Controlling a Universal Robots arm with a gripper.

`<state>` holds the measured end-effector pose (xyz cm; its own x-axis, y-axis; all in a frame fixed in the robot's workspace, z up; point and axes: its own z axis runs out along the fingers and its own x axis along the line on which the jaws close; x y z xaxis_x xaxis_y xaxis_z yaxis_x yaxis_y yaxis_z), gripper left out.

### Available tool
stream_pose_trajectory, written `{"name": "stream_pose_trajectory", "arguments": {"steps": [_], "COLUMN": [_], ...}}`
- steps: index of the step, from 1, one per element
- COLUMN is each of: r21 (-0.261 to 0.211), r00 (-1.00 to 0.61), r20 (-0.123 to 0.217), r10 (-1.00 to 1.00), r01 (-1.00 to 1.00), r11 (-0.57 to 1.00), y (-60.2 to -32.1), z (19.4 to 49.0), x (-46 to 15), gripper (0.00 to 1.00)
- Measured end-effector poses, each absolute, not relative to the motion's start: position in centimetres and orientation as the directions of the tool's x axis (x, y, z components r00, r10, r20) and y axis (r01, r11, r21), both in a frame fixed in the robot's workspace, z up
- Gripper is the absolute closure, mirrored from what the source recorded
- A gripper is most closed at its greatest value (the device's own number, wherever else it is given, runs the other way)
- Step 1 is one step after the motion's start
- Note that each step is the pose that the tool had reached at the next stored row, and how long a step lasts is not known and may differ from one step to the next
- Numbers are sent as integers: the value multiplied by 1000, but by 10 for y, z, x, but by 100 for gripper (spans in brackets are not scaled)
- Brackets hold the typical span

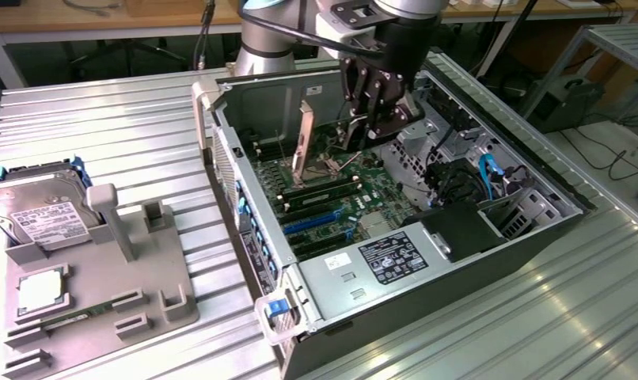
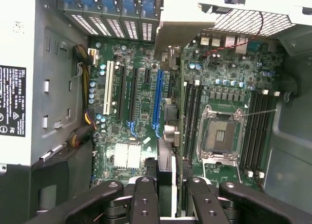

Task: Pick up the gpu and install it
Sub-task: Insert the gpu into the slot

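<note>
My gripper [image 1: 374, 119] hangs inside the open computer case [image 1: 240, 229], above the motherboard [image 1: 372, 198]. It is shut on the gpu [image 1: 349, 142], which is held upright on its edge. In the wrist view the gpu [image 2: 165, 168] runs edge-on away from between the two black fingers [image 2: 144, 197], with its black fan on one face and its silver end bracket [image 2: 180, 31] at the case's rear wall. The card hovers over the board between the blue expansion slot [image 2: 157, 102] and the memory slots [image 2: 191, 117]. I cannot tell whether its edge touches a slot.
A bare CPU socket [image 2: 219, 136] lies beyond the memory slots. The power supply [image 1: 398, 257] with its black label fills the case's near end, and blue cables [image 1: 488, 178] hang at the exterior view's right. Outside, a grey fixture [image 1: 139, 293] carries a hard drive [image 1: 39, 210].
</note>
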<state>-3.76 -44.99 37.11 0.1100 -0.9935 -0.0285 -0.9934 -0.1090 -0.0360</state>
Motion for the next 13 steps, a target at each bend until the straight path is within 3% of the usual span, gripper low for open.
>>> {"name": "stream_pose_trajectory", "arguments": {"steps": [13], "r21": [-20], "r00": [108], "r20": [-32], "r10": [-994], "r01": [-994], "r11": [-108], "y": [-450], "z": [359], "x": [-38], "gripper": [72]}}
